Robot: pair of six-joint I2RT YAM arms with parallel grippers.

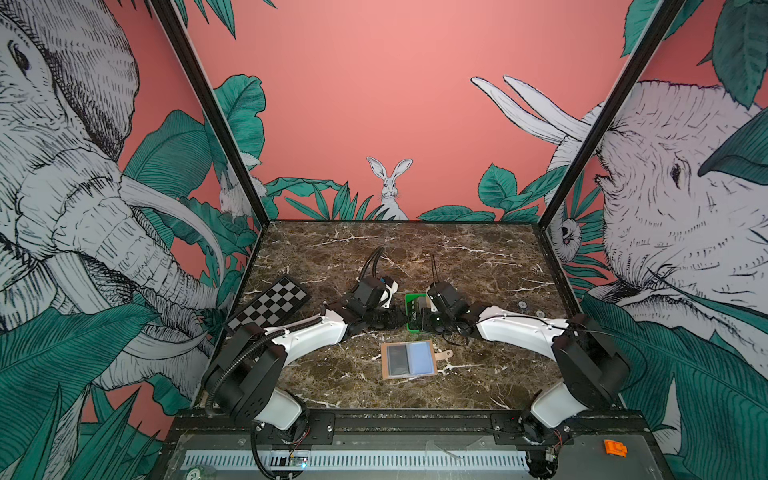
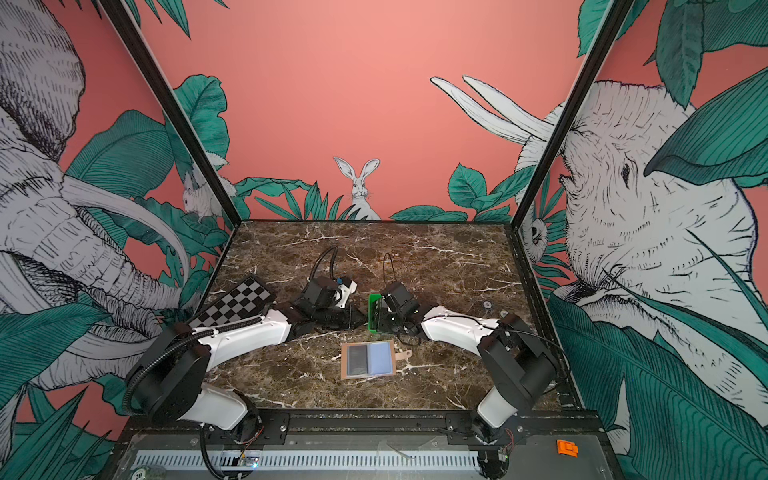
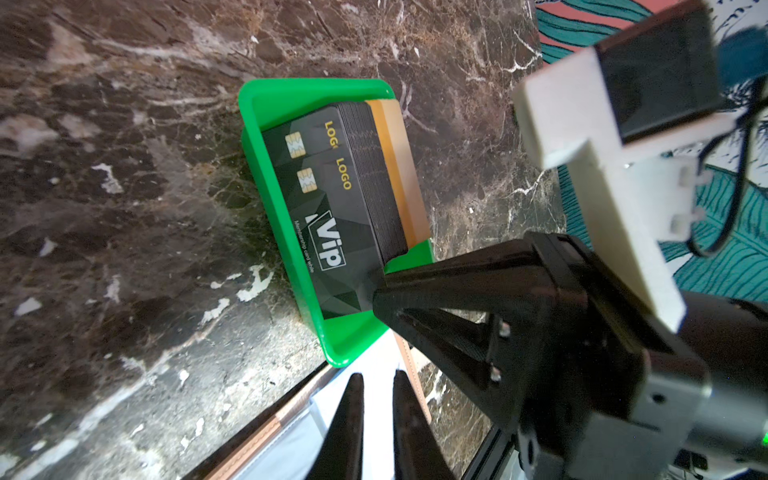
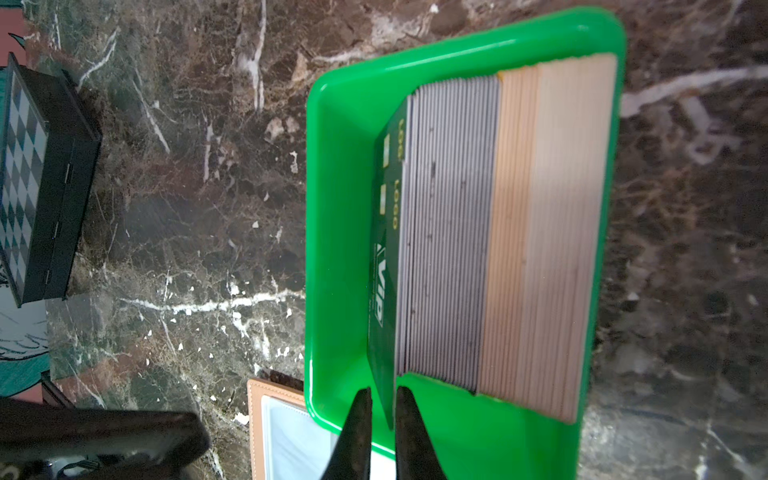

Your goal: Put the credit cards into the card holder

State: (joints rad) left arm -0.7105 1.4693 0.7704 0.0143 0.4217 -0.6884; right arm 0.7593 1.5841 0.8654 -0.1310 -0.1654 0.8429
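The green tray (image 4: 345, 208) holds a stack of upright credit cards, dark ones (image 4: 449, 232) and tan ones (image 4: 548, 232). The front black "VIP" card (image 4: 384, 270) leans away from the stack. My right gripper (image 4: 382, 399) is closing on its lower corner; it shows as well in the left wrist view, where the right gripper (image 3: 376, 291) meets that card (image 3: 328, 232). My left gripper (image 3: 376, 380) hovers beside the tray over the card holder (image 3: 266, 432), shut to a narrow slit with nothing in it. In both top views the card holder (image 1: 384, 361) (image 2: 344, 361) lies open, holding a dark grey card (image 1: 397, 358) and a light blue card (image 1: 420, 356).
A black-and-white checkerboard (image 1: 270, 305) lies at the left of the marble table. Two small round discs (image 1: 522, 305) sit at the right. An orange piece (image 1: 615, 448) rests on the front frame. Both arms meet at the tray (image 1: 409, 299), just behind the card holder.
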